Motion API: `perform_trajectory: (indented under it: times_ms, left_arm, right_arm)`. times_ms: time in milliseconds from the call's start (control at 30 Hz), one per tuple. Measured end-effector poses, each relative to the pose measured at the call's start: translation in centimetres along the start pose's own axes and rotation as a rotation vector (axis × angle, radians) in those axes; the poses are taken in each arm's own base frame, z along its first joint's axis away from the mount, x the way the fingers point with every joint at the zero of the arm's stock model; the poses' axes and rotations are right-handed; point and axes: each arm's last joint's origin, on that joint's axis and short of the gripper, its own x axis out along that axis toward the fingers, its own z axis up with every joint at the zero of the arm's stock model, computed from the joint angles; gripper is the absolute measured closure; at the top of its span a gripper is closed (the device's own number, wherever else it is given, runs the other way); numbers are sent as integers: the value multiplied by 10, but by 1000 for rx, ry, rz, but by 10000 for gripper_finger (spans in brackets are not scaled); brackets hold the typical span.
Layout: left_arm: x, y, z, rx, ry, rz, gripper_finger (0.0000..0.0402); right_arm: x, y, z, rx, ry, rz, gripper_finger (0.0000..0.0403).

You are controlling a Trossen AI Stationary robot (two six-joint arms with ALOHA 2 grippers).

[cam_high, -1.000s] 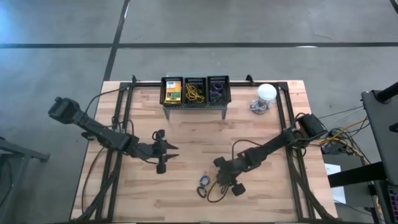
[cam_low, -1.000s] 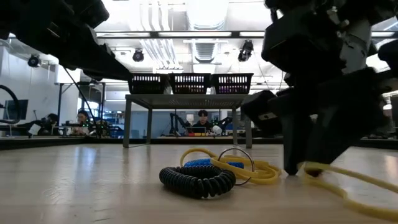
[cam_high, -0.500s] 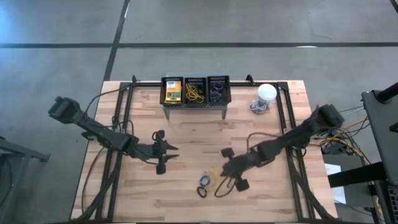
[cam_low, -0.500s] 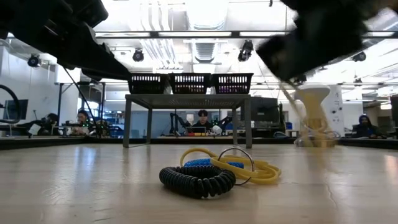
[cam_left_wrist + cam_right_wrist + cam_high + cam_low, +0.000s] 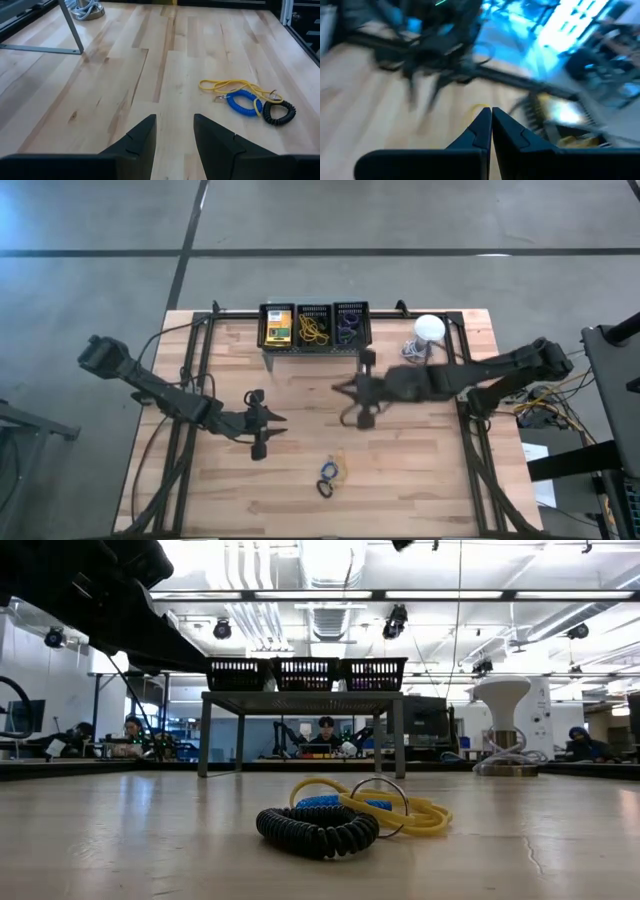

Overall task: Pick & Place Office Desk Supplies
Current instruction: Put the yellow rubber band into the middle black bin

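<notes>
Blurring hides most of the right wrist view, yet the right pincer (image 5: 491,125) shows its fingers pressed together; whether a band is caught between them cannot be told. It hangs before the grey stand (image 5: 313,352). The left pincer (image 5: 174,135), partly parted and empty, waits above the tabletop (image 5: 125,75). Yellow bands (image 5: 235,86), a blue coil (image 5: 242,102) and a black coil (image 5: 279,112) lie tangled near the front edge.

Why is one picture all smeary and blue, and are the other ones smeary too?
The right wrist view is streaked with blur and blue glow; only the shut right hand looks sharp. The left wrist view is crisp: the blue coil shows clearly. The low view has bright ceiling lights glaring. The high view is evenly lit.
</notes>
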Motion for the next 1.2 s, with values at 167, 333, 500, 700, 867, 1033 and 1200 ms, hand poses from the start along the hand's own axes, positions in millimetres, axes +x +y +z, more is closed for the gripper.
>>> perform_trajectory:
  times_ms: [167,333,500,700,867,1033,1200]
  left_arm:
    - [0,0,-1,1,4,6,268]
    - [0,1,-1,4,6,21,268]
    - [0,1,0,-1,-6,36,268]
    - [0,1,0,-10,-7,36,268]
    - [0,1,1,-13,-13,35,268]
    - [0,1,1,-16,-12,35,268]
    - [0,1,1,-24,-12,35,268]
  right_arm:
    - [20,-51,20,-13,-17,-147,394]
    - [51,-113,17,-36,50,-309,394]
    - [81,-167,5,-29,112,-424,394]
    - [112,-206,-35,45,282,-386,394]
    - [129,-207,-59,104,352,-302,394]
    - [126,-205,-62,131,403,-277,371]
    - [111,-203,-48,149,383,-231,311]
